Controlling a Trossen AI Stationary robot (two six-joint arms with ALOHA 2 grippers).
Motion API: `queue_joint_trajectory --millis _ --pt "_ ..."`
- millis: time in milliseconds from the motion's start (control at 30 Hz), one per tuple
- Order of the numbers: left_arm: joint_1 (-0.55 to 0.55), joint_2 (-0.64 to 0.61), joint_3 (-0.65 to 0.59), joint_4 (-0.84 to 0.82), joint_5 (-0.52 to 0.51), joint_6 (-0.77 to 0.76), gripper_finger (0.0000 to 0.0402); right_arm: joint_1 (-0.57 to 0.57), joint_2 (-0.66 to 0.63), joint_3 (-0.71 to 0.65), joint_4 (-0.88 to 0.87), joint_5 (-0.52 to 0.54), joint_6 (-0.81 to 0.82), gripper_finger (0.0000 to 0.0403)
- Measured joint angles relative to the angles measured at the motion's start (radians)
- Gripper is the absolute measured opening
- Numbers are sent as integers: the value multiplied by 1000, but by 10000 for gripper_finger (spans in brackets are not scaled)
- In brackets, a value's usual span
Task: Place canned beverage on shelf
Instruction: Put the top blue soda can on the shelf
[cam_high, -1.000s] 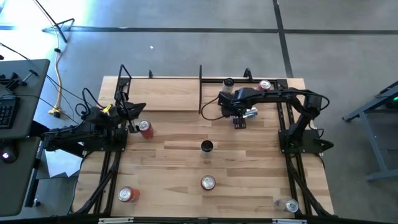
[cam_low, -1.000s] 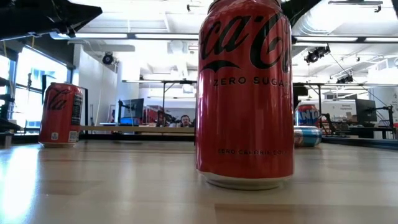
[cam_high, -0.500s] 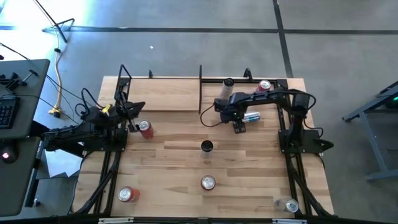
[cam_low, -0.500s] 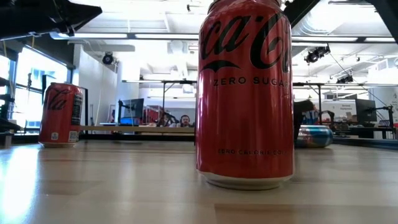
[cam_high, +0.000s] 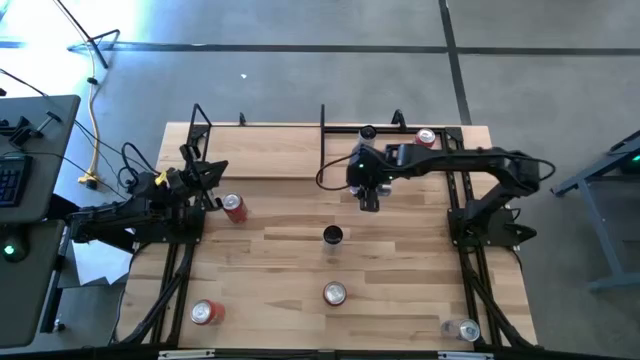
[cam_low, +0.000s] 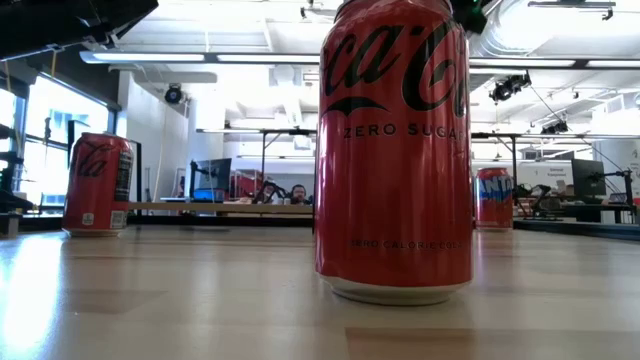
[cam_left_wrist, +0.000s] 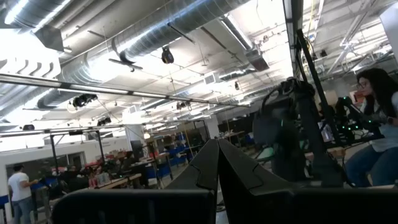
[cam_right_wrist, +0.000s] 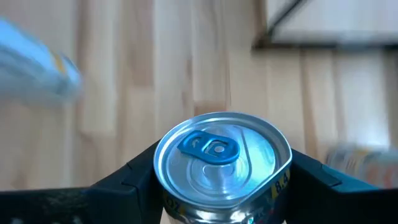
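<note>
Canned beverage (cam_right_wrist: 221, 165) upright, top up, clamped between right jaws (cam_high: 368, 196)

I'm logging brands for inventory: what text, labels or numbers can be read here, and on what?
"ZERO SUGAR", last letter cut off: big red can, low view.
"Coca-Cola" script, partly cut off: same can.
"ZERO CALORIE CO…": small print lower on it, faint.
Small red can at left: script too small to read.
Silver can in the right gripper: rim digits unreadable.
</note>
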Motion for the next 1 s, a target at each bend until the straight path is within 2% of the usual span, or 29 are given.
queue_joint_trajectory --millis 133,233,500,600,667,800,900,1000 --pt "0 10 0 5 1 1 1 55 -69 -2 160 -35 36 224" --pt "0 27 11 -6 6 0 1 92 -81 -61 367 -38 13 224" --pt "0 107 30 -12 105 -68 0 108 -33 -465 1243 -25 54 224" --pt "0 147 30 -11 119 -73 0 87 22 -559 1494 -25 79 224" --pt "0 177 30 -14 129 -73 0 66 75 -590 1581 -29 102 224" --pt "0 231 30 -10 155 -86 0 26 195 -589 1694 -116 146 224" --pt "0 257 30 -11 159 -100 0 4 267 -548 1719 -168 186 224" --pt "0 266 30 -1 158 -99 0 0 309 -506 1711 -173 196 224"
